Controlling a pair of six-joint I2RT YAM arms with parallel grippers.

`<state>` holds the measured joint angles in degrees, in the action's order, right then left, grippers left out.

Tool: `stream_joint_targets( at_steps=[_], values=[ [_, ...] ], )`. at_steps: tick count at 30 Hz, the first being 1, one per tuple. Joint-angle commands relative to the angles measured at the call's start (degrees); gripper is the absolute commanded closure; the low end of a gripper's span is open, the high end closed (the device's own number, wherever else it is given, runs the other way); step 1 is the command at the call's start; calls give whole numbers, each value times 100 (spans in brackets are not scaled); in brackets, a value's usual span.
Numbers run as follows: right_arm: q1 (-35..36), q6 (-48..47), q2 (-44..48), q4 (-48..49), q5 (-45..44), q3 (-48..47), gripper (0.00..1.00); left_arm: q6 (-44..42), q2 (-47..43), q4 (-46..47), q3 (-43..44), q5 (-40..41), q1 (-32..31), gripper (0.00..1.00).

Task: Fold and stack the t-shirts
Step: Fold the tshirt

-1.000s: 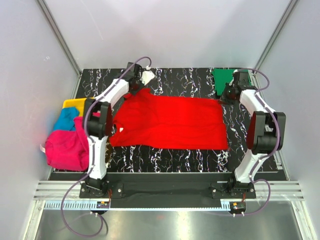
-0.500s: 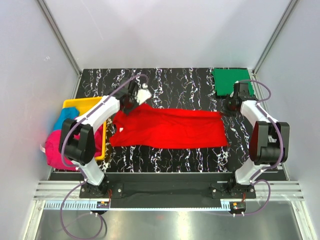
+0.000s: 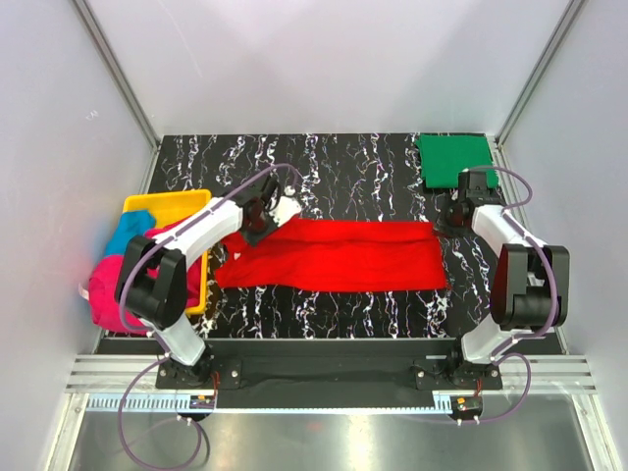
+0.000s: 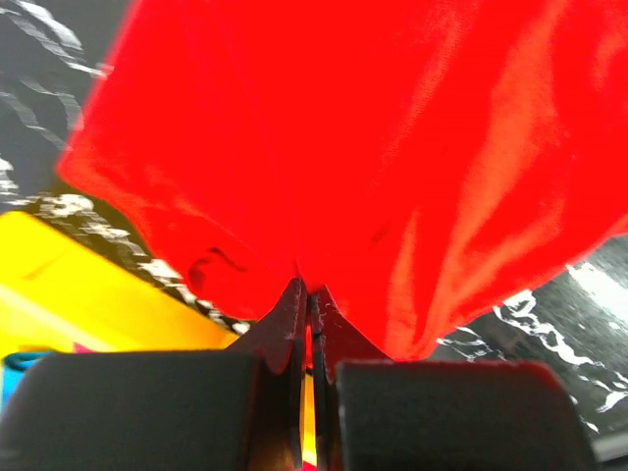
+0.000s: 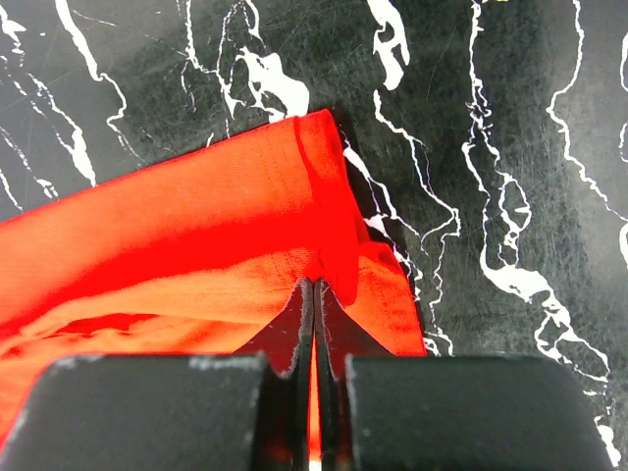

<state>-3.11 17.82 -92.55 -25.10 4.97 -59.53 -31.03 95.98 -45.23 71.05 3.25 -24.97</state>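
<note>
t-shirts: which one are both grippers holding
The red t-shirt, stretched out, pinched by the left gripper and right gripper. The green t-shirt lies folded apart; the pink t-shirt and blue t-shirt sit heaped aside.

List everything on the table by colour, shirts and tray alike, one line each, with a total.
red t-shirt: 1
dark green t-shirt: 1
magenta pink t-shirt: 1
turquoise blue t-shirt: 1
yellow tray: 1
Total: 5 things, 4 of them t-shirts
</note>
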Motion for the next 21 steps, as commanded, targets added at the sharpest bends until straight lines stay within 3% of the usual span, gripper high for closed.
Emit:
stream_joint_targets(
  at_steps=[1, 4, 9, 12, 16, 20, 21],
  values=[
    [21, 28, -96, 172, -137, -33, 100, 106, 34, -214, -196, -166, -96, 98],
    [21, 28, -123, 181, -111, -24, 100, -17, 35, -424, -214, -289, -96, 85],
    [21, -7, -210, 120, -76, -15, 100, -254, 8, -1012, -21, -859, -96, 35],
    [21, -7, -184, 6, -32, -15, 93, -308, -175, -1347, 250, -1256, -52, 34],
    [21, 2, 88, -117, -102, 177, 85, 254, -326, -927, 480, -722, 317, 36],
    [21, 63, 448, -276, -128, 433, 81, 378, -405, -121, -246, -186, 520, 32],
    [21, 81, 597, -311, -128, 485, 76, 282, -414, 4, -371, -114, 520, 31]
  ],
)
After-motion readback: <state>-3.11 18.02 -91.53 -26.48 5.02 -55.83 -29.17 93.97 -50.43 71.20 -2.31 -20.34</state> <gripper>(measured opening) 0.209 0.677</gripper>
